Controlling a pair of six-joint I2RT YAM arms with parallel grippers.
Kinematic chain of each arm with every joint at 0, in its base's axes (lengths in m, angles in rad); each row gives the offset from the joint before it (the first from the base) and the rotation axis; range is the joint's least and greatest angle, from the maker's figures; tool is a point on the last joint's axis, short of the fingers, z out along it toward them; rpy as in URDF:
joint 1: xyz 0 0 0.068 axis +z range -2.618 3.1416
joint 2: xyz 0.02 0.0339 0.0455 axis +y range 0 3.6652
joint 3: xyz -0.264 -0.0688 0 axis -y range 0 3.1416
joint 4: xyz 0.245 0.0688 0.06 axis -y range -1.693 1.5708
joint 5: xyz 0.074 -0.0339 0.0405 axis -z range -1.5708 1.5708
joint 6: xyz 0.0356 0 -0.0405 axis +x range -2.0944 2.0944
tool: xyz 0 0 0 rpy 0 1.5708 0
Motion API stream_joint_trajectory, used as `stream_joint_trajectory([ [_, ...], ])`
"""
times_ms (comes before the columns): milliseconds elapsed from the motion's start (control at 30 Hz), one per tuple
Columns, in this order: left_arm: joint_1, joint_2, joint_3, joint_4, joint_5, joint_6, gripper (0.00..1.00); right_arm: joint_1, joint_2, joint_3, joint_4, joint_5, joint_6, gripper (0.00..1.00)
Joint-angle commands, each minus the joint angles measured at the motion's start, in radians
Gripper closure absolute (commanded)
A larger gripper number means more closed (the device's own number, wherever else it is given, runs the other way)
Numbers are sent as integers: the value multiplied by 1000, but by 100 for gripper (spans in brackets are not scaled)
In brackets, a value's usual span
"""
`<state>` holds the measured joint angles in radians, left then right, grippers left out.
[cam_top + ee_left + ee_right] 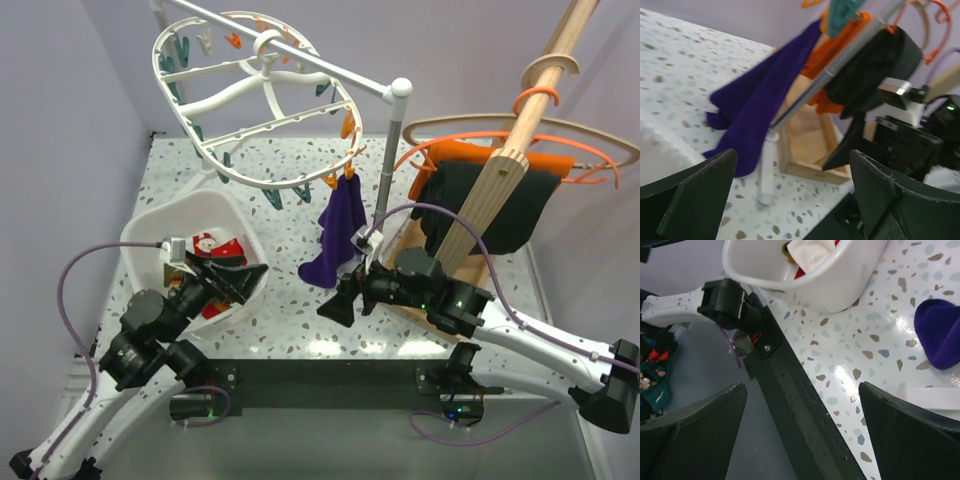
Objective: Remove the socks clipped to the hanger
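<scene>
Step in hand: The robot is getting the last sock off that can be seen. Both arms are moving with nothing in them.
Sock to take: One dark purple sock [343,228] is hanging from an orange clip [349,170] on the right edge of the big white hanger [215,95]. No other sock is showing on the hanger in the top view.
Where it is lying: Its top is pinched in the clip. Its toe is resting on the speckled table [290,230], close to the grey pole [385,170].
Socks already off: Red socks [207,243] and a white sock [810,252] are lying in the white tub [200,210].
Left gripper [235,280]: It is hanging over the tub. Its fingers are spread wide apart and are holding nothing.
Right gripper [345,295]: It is well above the table, just beside the toe of the purple sock. Its fingers are wide apart too and are holding nothing.
Next move: The right gripper looks like the nearer one. The sock is sitting off to the side of its fingers, so it probably needs to turn toward the cloth. Then it needs to squeeze the cloth and pull down until the clip lets go.
Watch out: The hanger may swing when the sock is being pulled.
</scene>
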<state>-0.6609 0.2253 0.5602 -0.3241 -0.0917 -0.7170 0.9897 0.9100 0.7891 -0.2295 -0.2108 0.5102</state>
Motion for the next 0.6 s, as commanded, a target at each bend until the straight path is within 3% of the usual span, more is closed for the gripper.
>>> stream_joint_trajectory([
  [0, 0, -105, -261, 528, 384, -145, 0, 10, -109, -216, 401, -41, 89, 1],
  [100, 0, -243, -457, 771, 489, -281, 0, 9, -169, -407, 686, 25, 135, 2],
  [233, 0, -368, -644, 956, 538, -453, 0, 9, -157, -614, 817, 178, 198, 2],
  [400, 0, -273, -808, 1283, 587, -585, 0, 12, -132, -818, 1030, 309, 269, 1],
  [567, -2, -231, -830, 1298, 599, -565, 0, 10, -215, -843, 830, 387, 272, 1],
])
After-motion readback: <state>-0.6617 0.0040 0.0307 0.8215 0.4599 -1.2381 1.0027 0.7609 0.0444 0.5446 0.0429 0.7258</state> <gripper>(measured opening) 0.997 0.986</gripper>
